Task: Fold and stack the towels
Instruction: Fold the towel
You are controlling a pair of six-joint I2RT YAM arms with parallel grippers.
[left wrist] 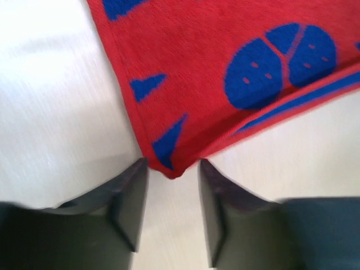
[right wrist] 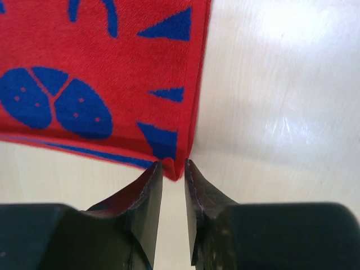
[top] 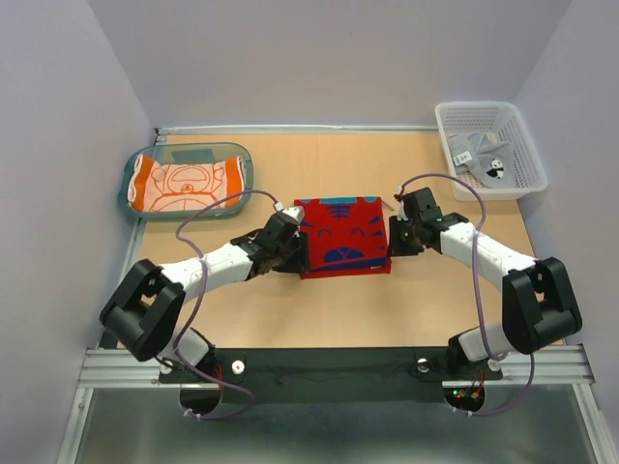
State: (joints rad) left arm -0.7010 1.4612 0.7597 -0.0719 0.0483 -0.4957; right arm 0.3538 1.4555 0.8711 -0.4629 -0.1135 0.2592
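A red towel with blue marks (top: 341, 237) lies folded in the middle of the table. My left gripper (top: 296, 253) is at its left near corner. In the left wrist view its fingers (left wrist: 133, 194) stand well apart, and the towel's corner (left wrist: 169, 163) lies loose between the tips. My right gripper (top: 391, 238) is at the towel's right near corner. There the jaws are narrowly parted, with the red corner (right wrist: 175, 167) just between the tips and not pinched. An orange towel (top: 184, 184) lies in the teal tray. A grey towel (top: 476, 153) sits in the white basket.
The translucent teal tray (top: 240, 155) stands at the back left and the white mesh basket (top: 522, 179) at the back right. Bare wooden table (top: 338, 309) runs between the towel and the arm bases.
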